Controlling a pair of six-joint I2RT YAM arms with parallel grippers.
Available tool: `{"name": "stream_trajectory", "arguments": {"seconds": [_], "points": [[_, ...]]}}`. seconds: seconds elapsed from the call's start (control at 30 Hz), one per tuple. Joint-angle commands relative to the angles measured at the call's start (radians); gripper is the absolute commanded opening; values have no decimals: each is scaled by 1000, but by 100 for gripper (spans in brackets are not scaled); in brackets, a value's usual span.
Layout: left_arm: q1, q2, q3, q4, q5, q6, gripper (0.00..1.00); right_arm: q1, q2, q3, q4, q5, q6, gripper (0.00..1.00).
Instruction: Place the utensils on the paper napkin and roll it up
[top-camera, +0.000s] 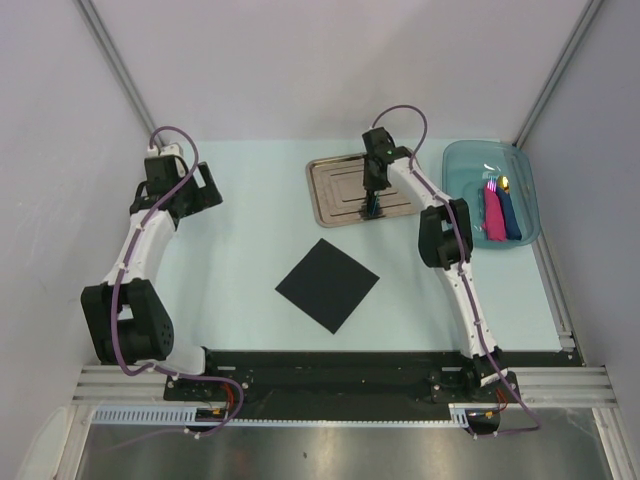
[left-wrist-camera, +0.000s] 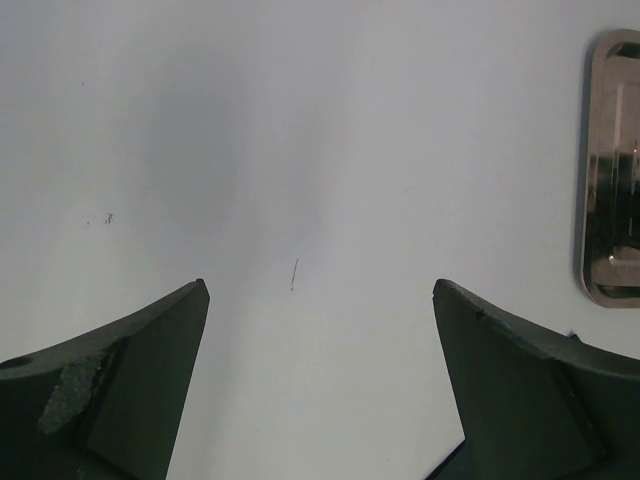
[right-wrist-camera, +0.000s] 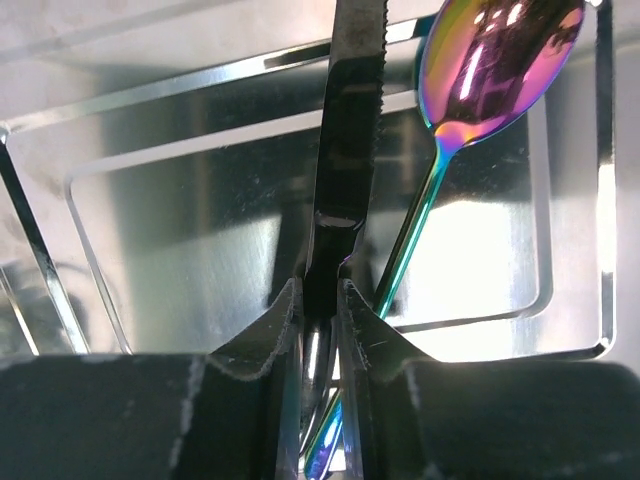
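Right wrist view: R gripper (right-wrist-camera: 320, 292) fingers clamped on dark knife (right-wrist-camera: 350, 150) in steel tray (right-wrist-camera: 150, 200); spoon (right-wrist-camera: 500, 60) stem alongside, maybe pinched too. Pickup step. L gripper (left-wrist-camera: 320, 286) fingers wide apart, idle. Next: lift, carry to black napkin (top-camera: 327, 284) lying flat mid-table.

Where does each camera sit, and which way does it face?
Top external: above, behind the bases, looking down; left arm, right arm, black napkin, steel tray.
Left wrist: looks down at the tabletop past its open left gripper.
Right wrist: close over the tray; right gripper pinches the dark knife beside an iridescent spoon.
Shared: all three show the tray.
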Motion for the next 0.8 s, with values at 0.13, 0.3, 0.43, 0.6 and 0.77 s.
{"name": "stream_trajectory", "arguments": {"seconds": [0.13, 0.3, 0.43, 0.6, 0.77], "points": [[9, -28, 49, 11, 38, -23, 99, -37, -176, -32, 112, -84, 10, 0], [9, -35, 54, 13, 50, -20, 100, -30, -255, -106, 145, -142, -14, 0], [9, -54, 34, 22, 48, -18, 100, -12, -353, -198, 160, -182, -19, 0], [10, -87, -14, 50, 53, -21, 100, 25, -481, -416, 212, -222, -28, 0], [9, -148, -67, 71, 61, -23, 100, 101, -643, -621, 253, -241, -10, 0]]}}
